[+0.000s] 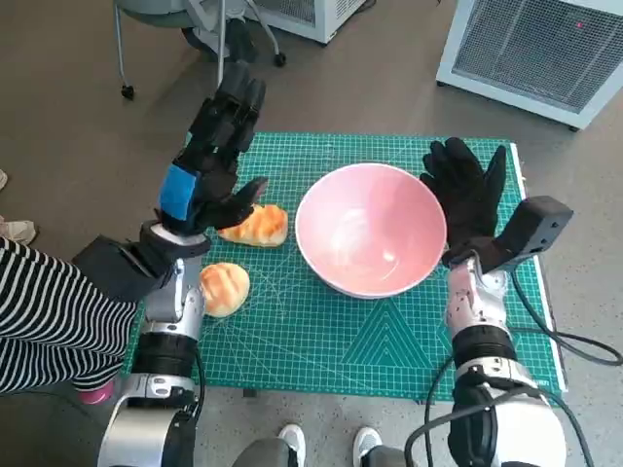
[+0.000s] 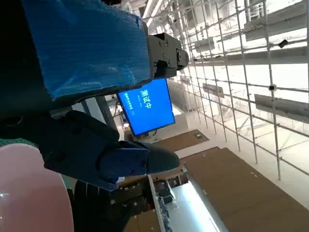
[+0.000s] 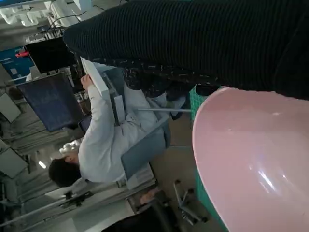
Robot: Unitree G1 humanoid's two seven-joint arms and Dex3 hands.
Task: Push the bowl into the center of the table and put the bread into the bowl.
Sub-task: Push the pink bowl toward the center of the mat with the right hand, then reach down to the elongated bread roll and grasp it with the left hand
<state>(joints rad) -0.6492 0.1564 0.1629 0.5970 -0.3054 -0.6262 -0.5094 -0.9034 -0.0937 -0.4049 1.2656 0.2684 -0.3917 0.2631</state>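
1. Head view shows the pink bowl (image 1: 371, 229) upright on the green cutting mat (image 1: 389, 341), mouth up, sitting a little toward 3 o'clock of the mat's middle.
2. One bread roll (image 1: 256, 225) lies at 9 o'clock of the bowl, just beside its rim, with its long axis running roughly 9 to 3 o'clock.
3. A second, rounder bread roll (image 1: 224, 288) lies toward 8 o'clock of the bowl, near the mat's edge, with no clear long axis.
4. The left hand (image 1: 212, 156) hangs above the first roll, fingers spread and grasping nothing.
5. The right hand (image 1: 467, 195) hangs open and empty beside the bowl's rim at 3 o'clock, fingers pointing to 12.
6. Right wrist view shows a seated person (image 3: 104, 140) beyond the bowl (image 3: 256, 159).
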